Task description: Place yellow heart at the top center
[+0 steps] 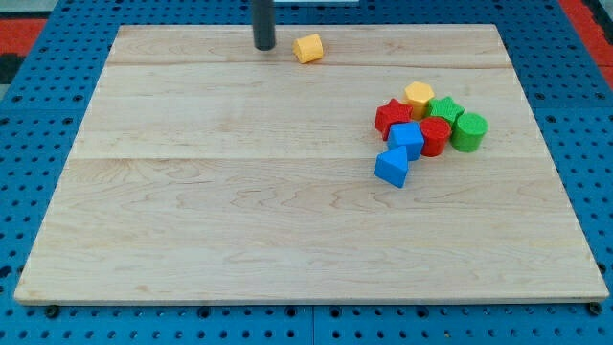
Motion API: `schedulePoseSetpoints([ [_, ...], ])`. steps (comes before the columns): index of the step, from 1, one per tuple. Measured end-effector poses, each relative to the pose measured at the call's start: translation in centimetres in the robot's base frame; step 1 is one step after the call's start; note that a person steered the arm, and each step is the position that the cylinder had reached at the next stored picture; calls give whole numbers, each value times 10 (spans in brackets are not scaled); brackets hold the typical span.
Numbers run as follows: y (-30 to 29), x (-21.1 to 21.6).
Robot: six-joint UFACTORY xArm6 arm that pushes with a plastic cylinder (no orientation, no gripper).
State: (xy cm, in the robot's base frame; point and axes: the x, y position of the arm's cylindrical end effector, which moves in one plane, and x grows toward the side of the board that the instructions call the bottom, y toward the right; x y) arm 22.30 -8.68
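Observation:
A yellow block [308,48], which looks like the heart, lies near the view's top edge of the wooden board [239,220], about at the centre. My tip [264,46] stands just to the view's left of it, with a small gap between them. A second yellow block [419,94] sits at the top of a cluster at the view's right.
The cluster at the view's right holds a red star [391,117], a green star [444,108], a green cylinder [469,131], a red cylinder [436,136], a blue cube [407,140] and a blue wedge-shaped block [391,168]. A blue pegboard [38,144] surrounds the board.

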Motion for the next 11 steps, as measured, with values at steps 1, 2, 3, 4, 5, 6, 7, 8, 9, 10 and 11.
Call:
schedulePoseSetpoints([
  [1, 40, -25],
  [2, 115, -14],
  [3, 80, 53],
  [4, 66, 34],
  [5, 51, -20],
  [6, -47, 26],
  [7, 0, 62],
  [8, 56, 45],
  [9, -5, 40],
  [10, 62, 7],
  [11, 114, -4],
])
